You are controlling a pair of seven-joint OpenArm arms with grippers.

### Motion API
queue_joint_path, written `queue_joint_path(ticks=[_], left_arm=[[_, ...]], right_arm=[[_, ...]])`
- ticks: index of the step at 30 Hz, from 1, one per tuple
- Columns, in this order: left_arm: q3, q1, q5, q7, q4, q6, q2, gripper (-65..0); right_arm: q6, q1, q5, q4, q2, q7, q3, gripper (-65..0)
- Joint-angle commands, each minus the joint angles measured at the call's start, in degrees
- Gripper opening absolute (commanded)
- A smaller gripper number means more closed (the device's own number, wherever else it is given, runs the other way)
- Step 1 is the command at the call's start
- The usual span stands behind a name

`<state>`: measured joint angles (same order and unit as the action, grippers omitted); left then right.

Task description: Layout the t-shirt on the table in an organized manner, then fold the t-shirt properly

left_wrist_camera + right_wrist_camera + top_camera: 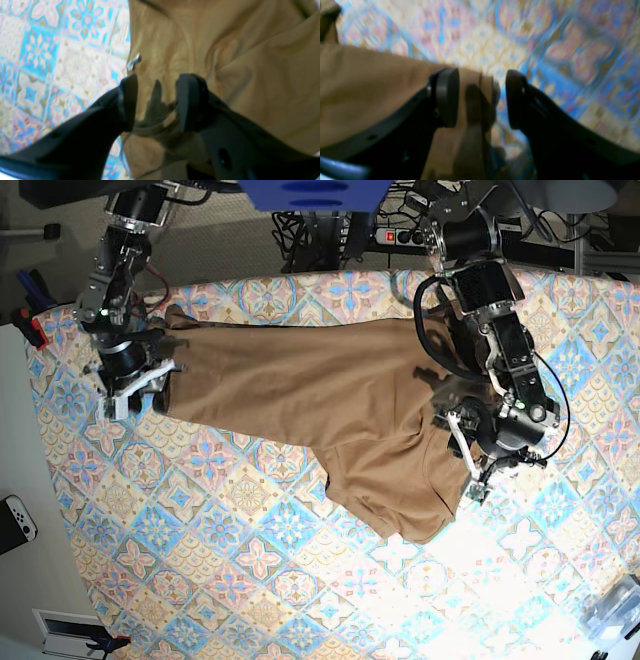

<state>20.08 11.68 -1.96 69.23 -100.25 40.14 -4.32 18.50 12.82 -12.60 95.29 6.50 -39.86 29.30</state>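
Observation:
The tan-brown t-shirt [320, 400] lies crumpled across the back half of the table [250, 560], bunched in folds toward the right. My left gripper [468, 455] is at its right end. In the left wrist view that gripper [157, 102] is open, straddling a raised hem fold of the t-shirt [225, 62] near a small pale tag [133, 61]. My right gripper [140, 390] is at the shirt's left end. In the right wrist view it [482, 97] is open around a corner of the t-shirt [370, 87], with a gap to the right finger [516, 97].
The patterned table cloth [37, 50] shows beside the shirt. Off the table's left edge sit a white and black controller [15, 520] and red-handled tools [30, 325]. Cables and a power strip [395, 235] run behind the table. A clear plastic item [615, 605] is at the bottom right.

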Motion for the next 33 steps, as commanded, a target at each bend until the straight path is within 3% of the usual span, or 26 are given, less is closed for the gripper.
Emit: queue_joint_path(ticks=[1, 4, 8, 16, 18, 22, 26, 33], left_arm=[[-0.1, 1.4, 0.2, -1.6, -0.8, -0.1, -0.4, -39.4], [-0.1, 1.4, -0.2, -1.6, -0.8, -0.1, -0.4, -39.4], [0.1, 1.4, 0.2, -1.6, -0.8, -0.1, -0.4, -39.4], [0.3, 0.8, 0.1, -1.6, -0.8, -0.1, -0.4, -39.4], [0.1, 0.7, 0.2, -1.7, -0.8, -0.1, -0.4, -39.4], [0.0, 0.6, -0.1, -1.7, 0.7, -0.1, -0.4, -39.4], [0.3, 0.6, 0.1, -1.7, 3.9, -0.1, -0.5, -39.4], [0.4, 0.6, 0.2, -1.7, 7.5, -0.1, -0.5, -39.4]], right_arm=[[0.4, -0.1, -0.5, -0.1, 0.6, 1.0, 0.4, -36.9], [3.5, -0.1, -0.3, -3.2, 0.7, 1.0, 0.4, -36.9], [3.6, -0.6, -0.2, -10.0, 0.7, 1.2, 0.4, -36.9], [3.7, -4.0, -0.1, -10.6, 0.7, 4.5, -1.0, -38.0], [3.7, -4.0, -0.1, -9.6, 0.8, 4.5, -4.3, -44.4], [3.7, -4.0, 0.0, -6.0, 0.9, 3.7, -10.8, -65.0], [3.7, -4.0, 3.1, -1.6, 0.8, -1.0, -11.2, -65.0], [3.7, -1.0, 14.9, 10.0, 0.8, -1.0, -11.1, -65.0]])
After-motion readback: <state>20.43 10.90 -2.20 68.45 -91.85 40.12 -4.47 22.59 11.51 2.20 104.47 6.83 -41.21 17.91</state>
